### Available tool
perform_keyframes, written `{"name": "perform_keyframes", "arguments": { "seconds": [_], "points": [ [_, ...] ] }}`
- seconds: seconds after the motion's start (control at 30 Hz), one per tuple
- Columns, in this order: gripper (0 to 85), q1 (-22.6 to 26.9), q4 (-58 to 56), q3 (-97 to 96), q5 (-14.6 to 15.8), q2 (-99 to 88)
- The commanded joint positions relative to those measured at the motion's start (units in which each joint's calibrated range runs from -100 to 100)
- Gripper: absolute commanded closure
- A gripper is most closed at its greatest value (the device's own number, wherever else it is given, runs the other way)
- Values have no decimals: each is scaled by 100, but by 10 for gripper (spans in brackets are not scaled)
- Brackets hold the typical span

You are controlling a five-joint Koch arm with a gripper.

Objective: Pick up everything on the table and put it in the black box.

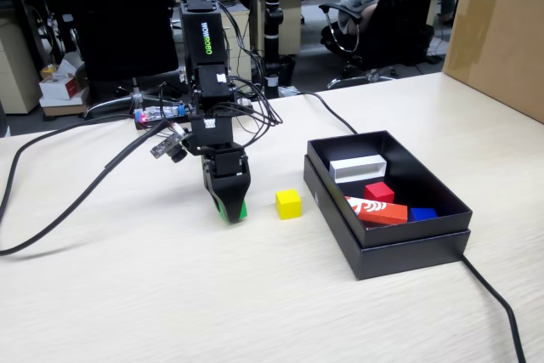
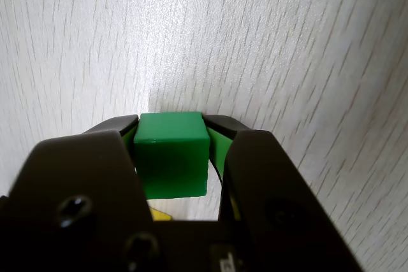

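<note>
Gripper (image 2: 171, 157) clamped on the green cube (image 2: 171, 154) at the table (image 1: 127, 295) surface — lift straight, keep grip square, clear the black box (image 1: 408, 248) wall before release — yellow cube (image 1: 288, 203) remains outside.

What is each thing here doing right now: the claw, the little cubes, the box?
gripper: shut on the green cube, down at the table.
green cube: gripped between the jaws.
yellow cube: loose on the table, outside the box.
red cube: inside the box.
black box: open, holding blocks.
</note>
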Motion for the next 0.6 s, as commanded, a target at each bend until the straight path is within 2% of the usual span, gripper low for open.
{"name": "perform_keyframes", "arguments": {
  "seconds": [0.0, 0.3, 0.57],
  "points": [
    [811, 15, 136, 134, 39, -257],
    [811, 151, -702, 741, 186, -1474],
    [811, 796, -841, 796, 474, -2770]
  ]
}}
